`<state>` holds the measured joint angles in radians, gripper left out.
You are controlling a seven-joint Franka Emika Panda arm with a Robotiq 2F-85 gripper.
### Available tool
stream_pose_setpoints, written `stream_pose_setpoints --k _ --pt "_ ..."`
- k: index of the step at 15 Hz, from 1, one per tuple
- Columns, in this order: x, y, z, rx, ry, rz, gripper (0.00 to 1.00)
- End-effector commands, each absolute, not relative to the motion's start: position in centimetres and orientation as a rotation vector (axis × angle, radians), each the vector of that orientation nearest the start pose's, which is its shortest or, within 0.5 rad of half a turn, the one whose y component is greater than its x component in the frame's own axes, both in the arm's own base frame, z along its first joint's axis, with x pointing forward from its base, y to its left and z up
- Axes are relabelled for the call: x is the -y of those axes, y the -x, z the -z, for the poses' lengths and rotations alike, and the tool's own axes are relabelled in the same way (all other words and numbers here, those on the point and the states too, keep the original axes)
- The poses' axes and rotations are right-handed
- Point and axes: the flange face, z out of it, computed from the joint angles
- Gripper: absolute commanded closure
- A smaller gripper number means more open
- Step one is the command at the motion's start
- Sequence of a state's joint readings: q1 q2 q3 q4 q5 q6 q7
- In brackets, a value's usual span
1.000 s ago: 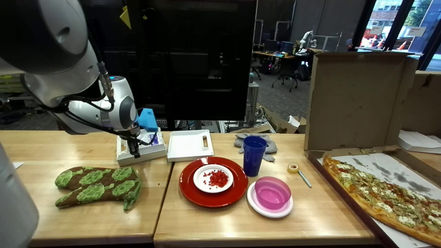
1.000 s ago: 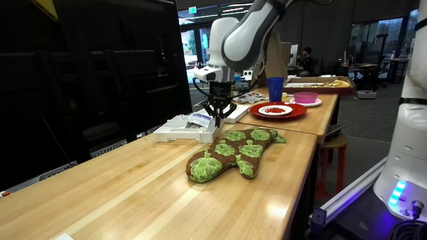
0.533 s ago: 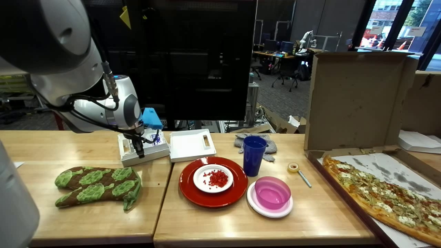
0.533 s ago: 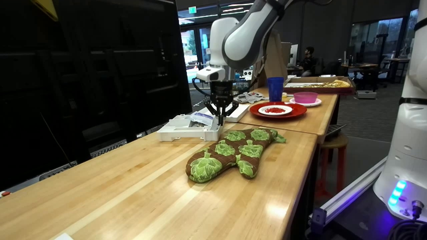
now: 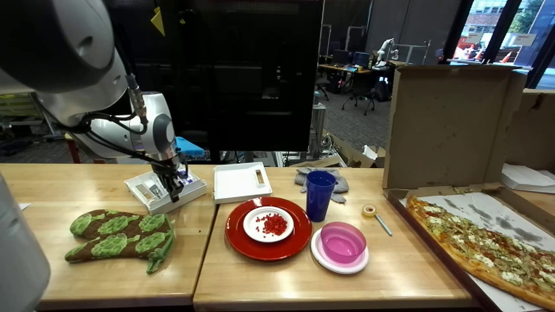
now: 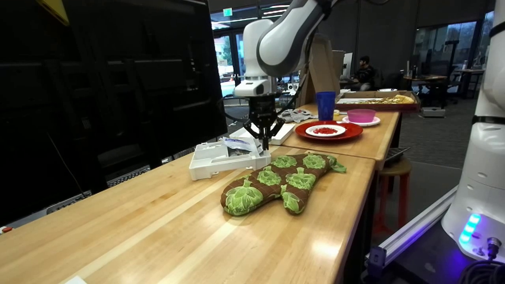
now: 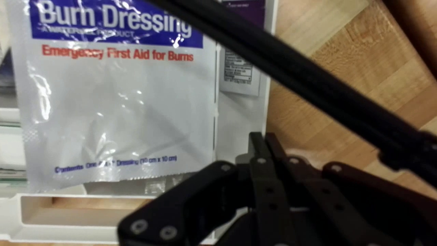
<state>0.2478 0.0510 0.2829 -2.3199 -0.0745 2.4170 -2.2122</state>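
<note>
The gripper [image 7: 264,135] is found clenched on the side wall of the white case [image 6: 202,169]; in the wrist view its two fingers stand close together, one to either side of the wall's upper edge. The case sits open on the table [image 6: 158,221]; whether the held side rests flat or is slightly raised cannot be determined. Inside it, a packet [image 7: 119,99] marked "Burn Dressing" lies face up. A sachet [image 7: 241,70] occupies the narrow strip between the packet and the held wall, partly hidden behind a black cable [image 7: 300,78] that crosses the wrist view diagonally. A mitt [image 6: 272,181], brown with green print, lies just beside one corner of the case; contact between the two cannot be confirmed. In an exterior view a white tray [image 5: 236,182] lies near the case, with a gap between them. On the adjoining table [image 5: 260,286] a red plate [image 5: 301,225] bears a white plate [image 5: 249,232] with red bits [image 5: 276,225]. An upright blue cup [image 5: 318,199] stands at the red plate's edge, near a pink bowl [image 5: 342,245] set on small plates [image 5: 323,260]. Also noted: a grey cloth [image 5: 342,180], tape [image 5: 369,210], a marker [image 5: 383,225], and an open box [image 5: 451,130] holding pizza [image 5: 485,249].
</note>
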Motion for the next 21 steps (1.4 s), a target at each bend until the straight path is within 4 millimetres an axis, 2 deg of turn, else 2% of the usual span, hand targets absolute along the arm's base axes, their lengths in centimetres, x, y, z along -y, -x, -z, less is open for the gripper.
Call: stream_pose_setpoints --k 1,6,12,21 --pt "-26.2 -44.8 -31.9 -3.081 -0.313 0.107 0.99" --pt "-25.7 -45.8 -32.4 -3.047 -0.134 0.222 0.99" --pt "-25.8 -47.3 -32.6 -3.008 0.032 0.271 0.99" --pt "-26.1 -49.8 -33.4 -2.947 0.178 0.328 0.99"
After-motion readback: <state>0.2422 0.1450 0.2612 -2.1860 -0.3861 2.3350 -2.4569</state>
